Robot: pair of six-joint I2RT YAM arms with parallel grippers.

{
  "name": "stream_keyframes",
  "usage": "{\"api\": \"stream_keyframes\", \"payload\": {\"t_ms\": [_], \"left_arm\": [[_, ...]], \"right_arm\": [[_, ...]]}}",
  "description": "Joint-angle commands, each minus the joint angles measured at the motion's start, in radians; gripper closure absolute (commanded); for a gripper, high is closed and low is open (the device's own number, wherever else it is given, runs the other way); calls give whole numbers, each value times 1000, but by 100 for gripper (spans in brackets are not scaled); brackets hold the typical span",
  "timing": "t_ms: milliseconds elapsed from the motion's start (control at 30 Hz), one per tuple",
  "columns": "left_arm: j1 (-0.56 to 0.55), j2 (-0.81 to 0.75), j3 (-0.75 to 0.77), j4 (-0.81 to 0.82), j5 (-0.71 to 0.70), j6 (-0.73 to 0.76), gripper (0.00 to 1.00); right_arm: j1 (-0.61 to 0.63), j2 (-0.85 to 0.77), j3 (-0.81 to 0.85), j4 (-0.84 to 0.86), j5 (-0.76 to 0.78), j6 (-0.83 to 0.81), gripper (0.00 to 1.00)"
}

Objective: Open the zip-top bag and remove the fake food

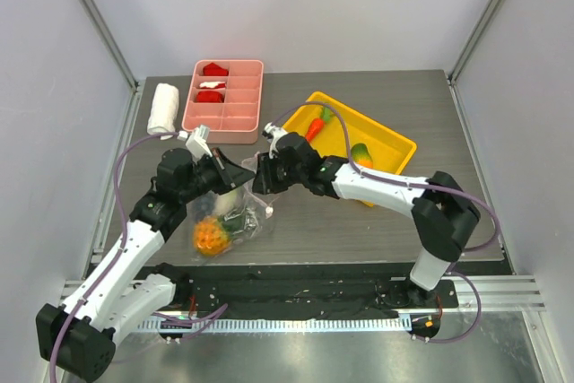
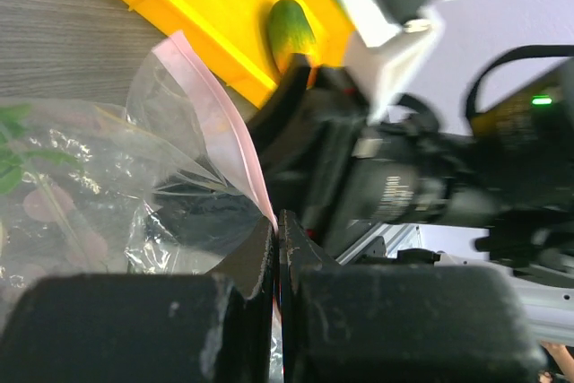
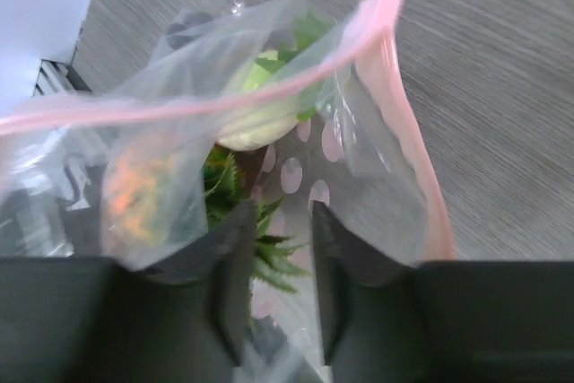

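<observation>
The clear zip-top bag (image 1: 235,217) lies between my two grippers, its pink-edged mouth (image 3: 224,100) pulled open. My left gripper (image 1: 242,172) (image 2: 276,220) is shut on the pink zip strip (image 2: 220,123). The fingers of my right gripper (image 1: 262,178) (image 3: 282,213) are inside the bag's mouth, a gap between them, with the pineapple's green top (image 3: 265,244) in that gap. Fake food in the bag: the orange pineapple (image 1: 208,238) and a pale radish (image 3: 256,123). A carrot (image 1: 316,123) and a mango (image 1: 361,154) (image 2: 291,29) lie in the yellow tray (image 1: 395,143).
A pink divided tray (image 1: 235,118) with red-and-white pieces stands at the back, a rolled white towel (image 1: 163,107) to its left. The yellow tray (image 2: 224,6) sits just right of the bag. Both arms crowd the table's middle.
</observation>
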Motion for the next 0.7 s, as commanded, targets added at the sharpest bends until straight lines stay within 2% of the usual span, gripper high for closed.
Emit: {"api": "stream_keyframes", "payload": {"t_ms": [0,67,333,500,667], "left_arm": [[-2,-1,30,25,20,-10,100],[-1,4,25,26,23,-16,100],[-1,20,3,57,36,-30,100],[-4,24,-10,72,36,-42,100],[-4,31,-12,86,40,-50,100]], "right_arm": [[5,42,-3,153,0,4,56],[6,73,5,165,-5,-12,48],[6,157,9,297,-8,-98,38],[5,168,-55,515,-25,-59,38],[6,202,-72,664,-40,87,39]]}}
